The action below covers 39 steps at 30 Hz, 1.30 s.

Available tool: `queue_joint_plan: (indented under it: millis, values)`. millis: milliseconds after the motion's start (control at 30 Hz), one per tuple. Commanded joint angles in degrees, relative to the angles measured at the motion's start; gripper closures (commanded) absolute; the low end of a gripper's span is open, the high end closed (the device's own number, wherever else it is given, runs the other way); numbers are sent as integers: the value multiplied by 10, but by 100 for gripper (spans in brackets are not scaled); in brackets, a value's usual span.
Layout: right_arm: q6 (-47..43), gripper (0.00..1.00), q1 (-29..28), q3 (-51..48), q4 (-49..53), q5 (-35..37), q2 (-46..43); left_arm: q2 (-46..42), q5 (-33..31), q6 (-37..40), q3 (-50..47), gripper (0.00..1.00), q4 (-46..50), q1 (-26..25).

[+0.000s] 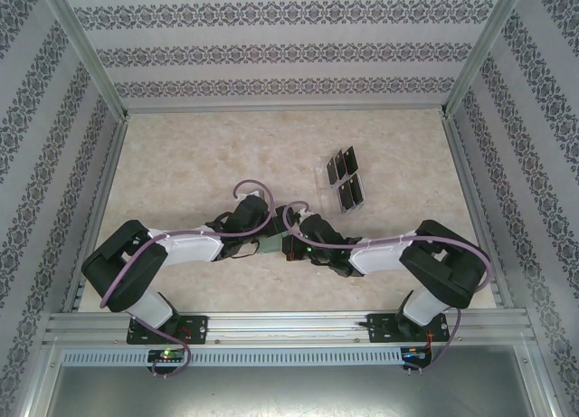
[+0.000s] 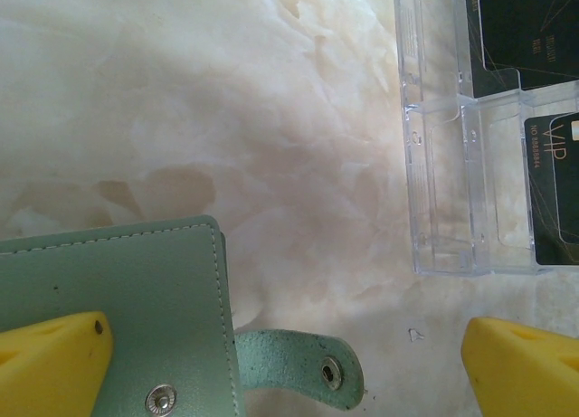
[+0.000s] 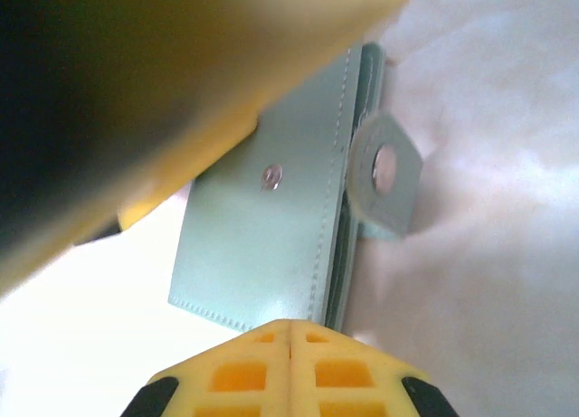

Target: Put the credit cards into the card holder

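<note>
Card holder (image 2: 118,317) lies flat on desk (image 2: 226,118) under your left end effector (image 2: 285,363), spread wide: one yellow pad (image 2: 54,363) over cover, other past undone snap strap (image 2: 303,374). Your right end effector (image 3: 289,349) pinched closed on holder's edge. Left arm (image 1: 185,248) and right arm (image 1: 389,252) folded low, elbows out, forearms meeting near desk centre. Credit cards (image 2: 534,37), black with gold lettering, stand in clear tray (image 2: 443,164) near holder.
</note>
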State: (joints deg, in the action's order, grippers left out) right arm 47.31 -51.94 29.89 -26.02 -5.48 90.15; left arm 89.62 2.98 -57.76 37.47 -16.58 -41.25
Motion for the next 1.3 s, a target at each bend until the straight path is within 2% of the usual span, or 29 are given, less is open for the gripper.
queue_joint_plan:
  millis: [0, 133, 300, 633, 1100, 1267]
  values:
    - [16, 100, -13, -11, -9, 17, -31, 7, 18, -11, -6, 0, -6, -6]
    - [16, 100, -23, 7, -10, 25, -23, 10, 18, -15, -7, 0, -10, -7]
    - [28, 100, -29, 27, -35, 29, 29, 14, 22, -19, -8, 0, -14, -7]
    - [121, 100, -38, -4, -117, 50, 105, 2, 18, -34, -3, 0, -9, -9]
    - [161, 100, -64, -36, -134, 78, 108, -27, -13, -7, 61, 0, 76, -6]
    - [171, 100, -64, -35, -137, 79, 117, -52, -30, 14, 90, 0, 162, 27]
